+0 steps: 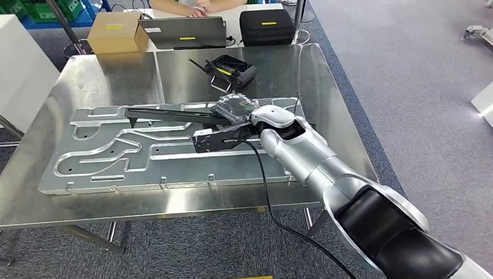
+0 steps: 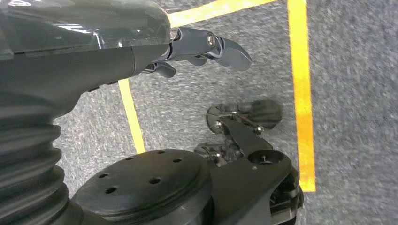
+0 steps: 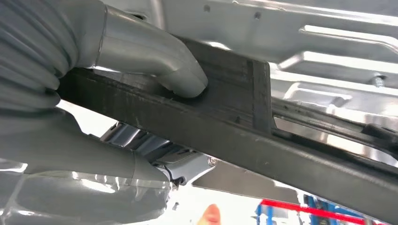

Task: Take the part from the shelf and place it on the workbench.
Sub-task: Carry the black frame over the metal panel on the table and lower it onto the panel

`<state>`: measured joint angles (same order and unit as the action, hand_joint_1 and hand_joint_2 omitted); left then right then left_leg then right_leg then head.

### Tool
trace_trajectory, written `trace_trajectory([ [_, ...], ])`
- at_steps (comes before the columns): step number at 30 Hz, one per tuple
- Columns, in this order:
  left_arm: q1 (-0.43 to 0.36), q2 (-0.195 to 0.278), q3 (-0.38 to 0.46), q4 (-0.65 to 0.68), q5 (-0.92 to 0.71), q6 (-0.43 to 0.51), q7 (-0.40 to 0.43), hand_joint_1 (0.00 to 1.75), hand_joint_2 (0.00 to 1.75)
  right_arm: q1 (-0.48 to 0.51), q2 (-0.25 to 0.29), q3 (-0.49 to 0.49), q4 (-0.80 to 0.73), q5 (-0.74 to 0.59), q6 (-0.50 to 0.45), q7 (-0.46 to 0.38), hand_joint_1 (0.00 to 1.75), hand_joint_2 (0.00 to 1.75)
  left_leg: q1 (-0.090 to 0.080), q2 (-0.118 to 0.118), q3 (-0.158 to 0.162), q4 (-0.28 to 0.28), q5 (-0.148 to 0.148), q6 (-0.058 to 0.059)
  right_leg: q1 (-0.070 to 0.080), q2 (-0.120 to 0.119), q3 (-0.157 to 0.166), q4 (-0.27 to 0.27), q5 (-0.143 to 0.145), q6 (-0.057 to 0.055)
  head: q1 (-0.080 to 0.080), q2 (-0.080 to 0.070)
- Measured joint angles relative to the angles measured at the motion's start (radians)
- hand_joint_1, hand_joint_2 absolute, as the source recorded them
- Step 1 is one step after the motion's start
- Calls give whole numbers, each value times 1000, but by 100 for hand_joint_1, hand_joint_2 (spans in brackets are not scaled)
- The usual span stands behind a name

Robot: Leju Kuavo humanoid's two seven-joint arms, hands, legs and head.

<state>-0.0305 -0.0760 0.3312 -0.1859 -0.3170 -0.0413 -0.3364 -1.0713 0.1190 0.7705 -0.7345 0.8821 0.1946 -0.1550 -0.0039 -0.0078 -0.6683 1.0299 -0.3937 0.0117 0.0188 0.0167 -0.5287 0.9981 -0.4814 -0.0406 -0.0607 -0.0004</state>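
I see my right arm (image 1: 325,168) come in from the near right and reach out over the shiny metal workbench (image 1: 104,203). My right hand (image 1: 235,110) is wrapped around the part (image 1: 168,114), a long black tray. In the right wrist view the grey thumb (image 3: 180,77) presses flat on the black tray (image 3: 234,117), so the hand has a tight hold on it. The tray sticks out to the left from the hand and sits low over a big silver metal plate (image 1: 110,157) with curvy grooves in it. I cannot tell if the tray is touching the plate or just above it. The plate lies flat on the workbench and takes up most of the near half. A black cable (image 1: 264,186) runs down from the wrist toward the near edge. My left hand (image 2: 206,49) hangs down over grey carpet (image 2: 356,93) with yellow lines (image 2: 300,93). It holds nothing, and its dark fingers (image 2: 230,51) are bent a little and stick out. Farther back on the workbench is a small black tool (image 1: 231,68). At the far end I see a brown box (image 1: 116,32), a grey laptop (image 1: 183,32) and a black case (image 1: 266,26). A person's hands (image 1: 195,9) rest just past the laptop.
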Motion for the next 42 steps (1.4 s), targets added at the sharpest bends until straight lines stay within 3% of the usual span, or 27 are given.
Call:
trace_trajectory([
  [1,0,0,0,0,0,3,3,0,175,0,7,-1,3,6,4,-1,175,175,-4,0,5,-24,30,6,1,1,6,2,-7,3,0,0],
  [5,-7,-6,1,0,5,19,13,0,175,-10,37,-7,6,21,8,-1,175,175,1,2,32,-42,28,17,2,-1,-1,43,-29,22,0,0],
  [6,-8,-8,2,0,6,23,15,0,175,-12,41,-8,6,23,9,-1,175,175,4,1,40,-47,25,19,-1,-3,-22,86,-46,29,0,0],
  [9,-10,-11,3,0,9,31,19,0,175,-8,50,-9,12,35,18,-1,175,175,8,-1,53,-47,10,20,-18,-6,-136,260,-114,47,0,0],
  [10,-10,-12,3,0,9,34,19,0,175,-4,52,-9,15,41,22,0,175,175,9,-2,58,-45,4,17,-24,-6,-161,283,-114,52,0,0],
  [11,-10,-14,3,0,8,36,20,0,175,-1,54,-8,19,46,27,0,175,175,12,-4,64,-42,-3,14,-29,-8,-169,268,-90,56,0,0],
  [13,-9,-16,3,0,5,38,20,0,175,1,61,-8,26,59,37,0,175,175,16,-5,78,-36,-19,4,-35,-12,-141,149,5,60,0,0],
  [14,-9,-18,3,0,3,39,20,0,131,1,64,-7,30,66,41,0,131,175,17,-5,83,-33,-25,-1,-35,-13,-123,86,36,59,0,0],
  [16,-12,-20,3,0,-1,41,21,0,44,3,73,-4,40,75,47,-1,44,175,17,-5,86,-30,-33,-13,-29,-15,-104,22,58,48,0,0],
  [17,-13,-20,3,0,-3,42,22,0,44,5,78,-3,45,79,50,-1,0,175,16,-5,87,-26,-34,-20,-26,-15,-103,20,53,40,0,0],
  [20,-13,-21,3,0,-12,45,23,0,44,8,95,0,58,88,54,-2,0,175,19,-3,83,3,-51,-38,-29,-14,-91,16,64,18,0,0],
  [21,-13,-21,3,0,-16,46,23,0,0,8,100,0,63,89,54,-3,0,175,20,-1,68,38,-73,-42,-29,-14,-88,15,64,13,0,0],
  [24,-13,-23,3,0,-20,49,24,0,0,17,107,1,78,93,53,-4,0,175,21,1,-20,214,-158,-49,-25,-16,-86,16,61,4,0,0],
  [25,-12,-23,3,0,-19,50,25,0,0,22,107,1,84,94,53,-4,0,175,21,1,-40,248,-167,-49,-23,-16,-85,16,60,2,0,0],
  [26,-11,-23,3,0,-17,51,28,0,0,26,108,1,90,96,52,-4,0,175,21,1,-43,246,-157,-46,-21,-16,-85,18,59,1,0,0],
  [27,-10,-24,3,0,-15,52,30,0,0,28,108,1,95,97,50,-4,0,175,21,1,-28,207,-129,-43,-20,-14,-84,19,58,1,0,0],
  [29,-11,-23,5,0,-10,55,34,0,0,29,110,1,103,100,46,-2,0,175,20,1,30,71,-62,-35,-18,-12,-82,22,55,4,0,0],
  [31,-12,-24,9,0,-6,58,39,0,0,29,112,1,108,101,41,0,0,175,14,2,63,-9,-42,-26,-16,-10,-84,24,54,11,0,0],
  [34,-10,-25,17,0,-1,59,43,0,0,33,112,0,112,101,37,2,0,175,13,2,70,-20,-32,-12,-15,-10,-85,25,51,28,0,0],
  [36,-10,-26,21,0,0,60,45,0,0,31,111,-4,113,100,37,6,0,175,19,4,74,-29,-24,-3,-16,-10,-101,64,21,39,0,0],
  [39,-11,-27,25,0,1,60,45,0,0,33,109,-9,114,99,37,8,0,175,21,5,73,-32,-22,3,-21,-11,-187,244,-69,51,0,0],
  [40,-11,-27,26,0,1,59,44,0,0,36,107,-10,115,98,38,8,0,175,21,5,73,-31,-22,3,-24,-12,-209,290,-80,54,0,0],
  [41,-10,-27,26,0,0,58,44,0,0,38,106,-10,116,98,38,9,0,175,21,5,73,-31,-23,3,-26,-12,-217,303,-74,56,0,0],
  [42,-10,-27,27,0,0,56,43,0,0,39,105,-11,116,97,39,9,0,175,21,4,73,-30,-24,2,-29,-12,-207,280,-52,56,0,0],
])
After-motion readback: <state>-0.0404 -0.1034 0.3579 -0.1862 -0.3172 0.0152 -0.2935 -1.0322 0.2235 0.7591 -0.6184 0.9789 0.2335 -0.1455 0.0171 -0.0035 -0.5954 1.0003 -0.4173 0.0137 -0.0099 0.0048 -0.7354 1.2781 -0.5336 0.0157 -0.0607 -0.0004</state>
